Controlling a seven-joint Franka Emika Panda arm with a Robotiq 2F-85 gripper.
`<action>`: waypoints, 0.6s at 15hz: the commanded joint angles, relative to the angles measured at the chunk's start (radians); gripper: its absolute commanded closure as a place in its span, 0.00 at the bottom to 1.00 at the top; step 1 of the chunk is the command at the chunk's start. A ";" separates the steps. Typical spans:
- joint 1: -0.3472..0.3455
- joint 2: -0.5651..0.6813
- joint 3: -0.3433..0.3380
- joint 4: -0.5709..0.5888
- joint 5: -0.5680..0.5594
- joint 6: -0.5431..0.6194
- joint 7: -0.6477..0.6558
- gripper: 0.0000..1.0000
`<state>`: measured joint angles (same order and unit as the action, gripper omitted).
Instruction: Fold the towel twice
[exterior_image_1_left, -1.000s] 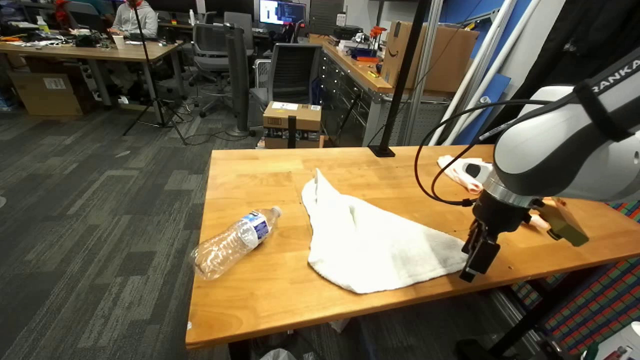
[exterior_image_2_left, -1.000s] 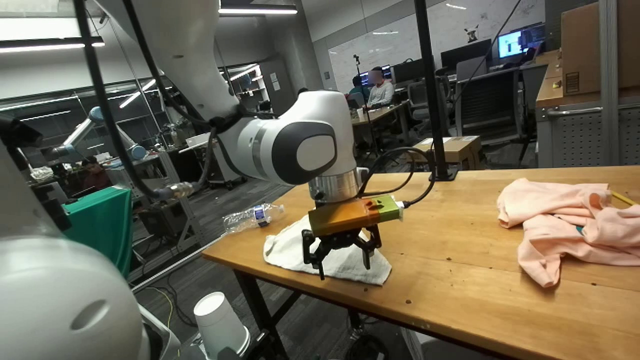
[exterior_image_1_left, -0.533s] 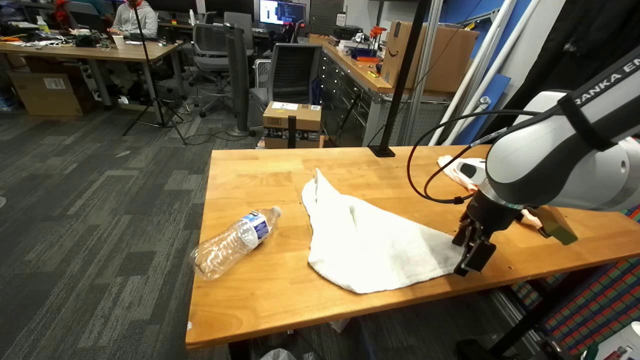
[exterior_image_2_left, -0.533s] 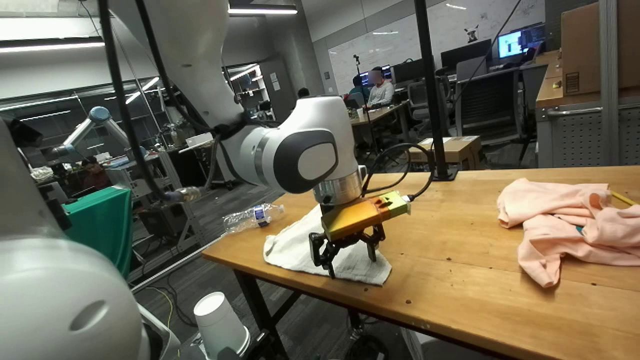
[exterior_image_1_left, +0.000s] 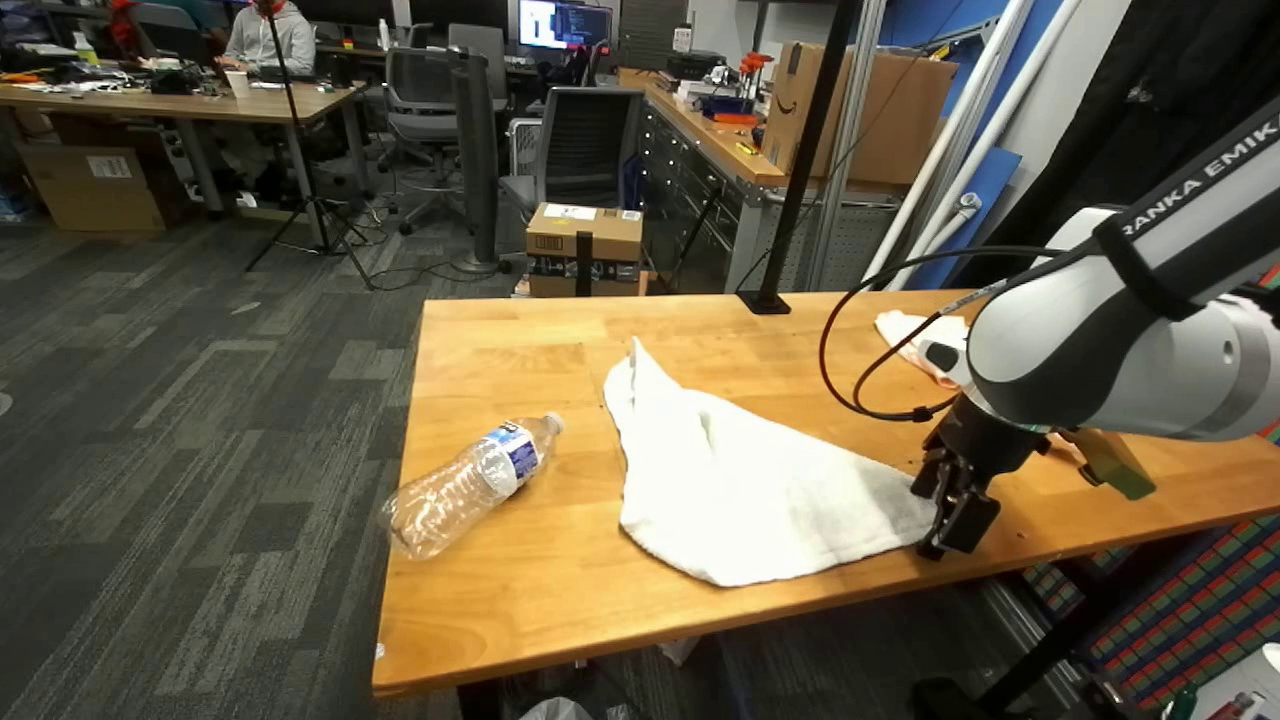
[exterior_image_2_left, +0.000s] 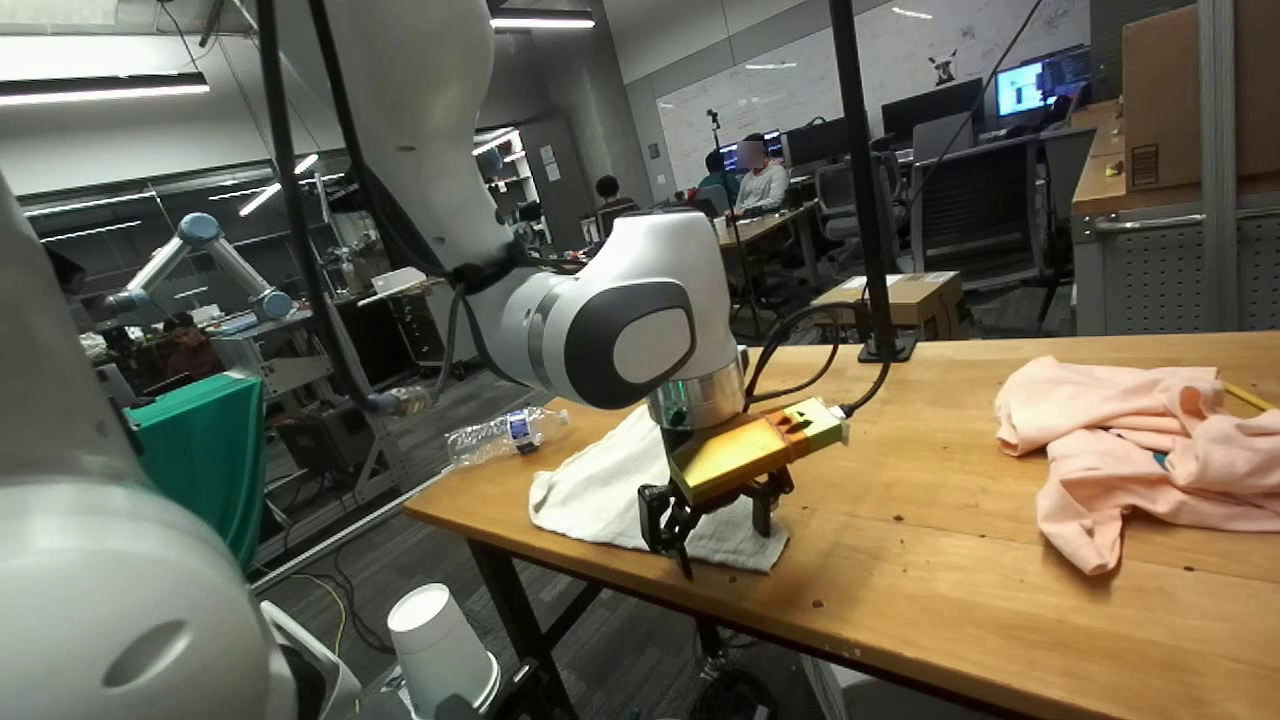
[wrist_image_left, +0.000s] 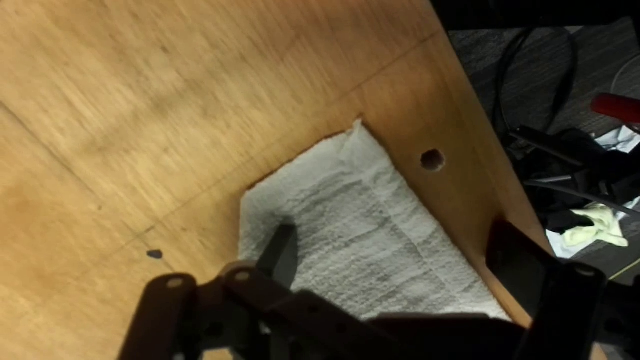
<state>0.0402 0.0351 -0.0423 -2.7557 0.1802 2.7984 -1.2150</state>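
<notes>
Descent of the slim, black, jointed fingers (wrist_image_left: 285, 254), lower and slightly turned compared with a second ago, to the narrow end of the white, roughly triangular-lying fabric towel (exterior_image_1_left: 752, 490), near the edge of the long brown wooden surface (exterior_image_1_left: 520, 610). Parted wide and holding nothing, with one tip above the towel and its partner just past the long edge in the wrist view; cannot tell whether touching. Looks like lining up a pinch for a fold, with some risk of missing the fabric.
</notes>
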 joint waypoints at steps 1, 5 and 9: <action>-0.033 0.028 0.027 0.005 0.029 0.034 -0.035 0.33; -0.040 0.022 0.033 0.000 0.016 0.036 -0.027 0.64; -0.042 0.026 0.030 0.000 -0.016 0.043 0.000 0.93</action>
<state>0.0187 0.0362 -0.0256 -2.7560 0.1816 2.8011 -1.2158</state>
